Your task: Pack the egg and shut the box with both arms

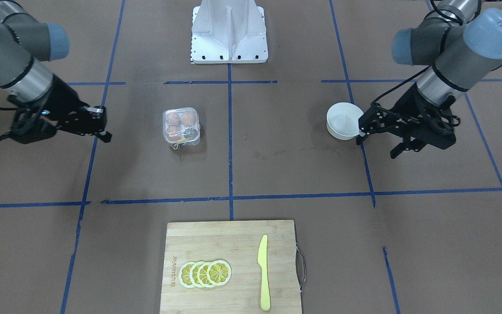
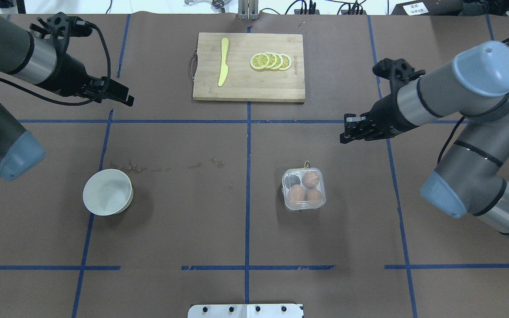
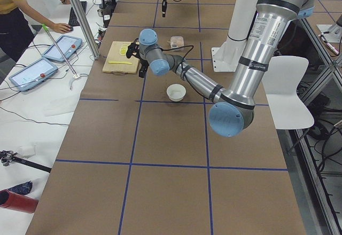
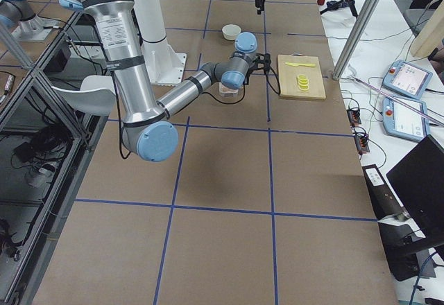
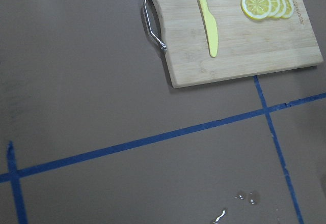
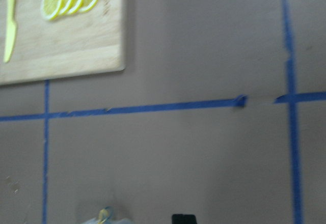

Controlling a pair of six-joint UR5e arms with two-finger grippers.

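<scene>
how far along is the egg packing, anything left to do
Looks essentially finished. Done: three eggs sit inside the box, whose lid appears shut over them, and the bowl is empty. In hand: nothing; the left gripper, jaws open, and the right gripper both hang clear of the box. Left: nothing obvious, though whether the lid is latched cannot be told.

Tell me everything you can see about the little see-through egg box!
The box is a small clear plastic carton, squarish with rounded corners, and it looks closed. Three brown eggs fill three of its four cells. The fourth cell looks dark and empty. A yellow mark sits at one edge. The box rests flat on the brown table, and nothing else touches it.
</scene>
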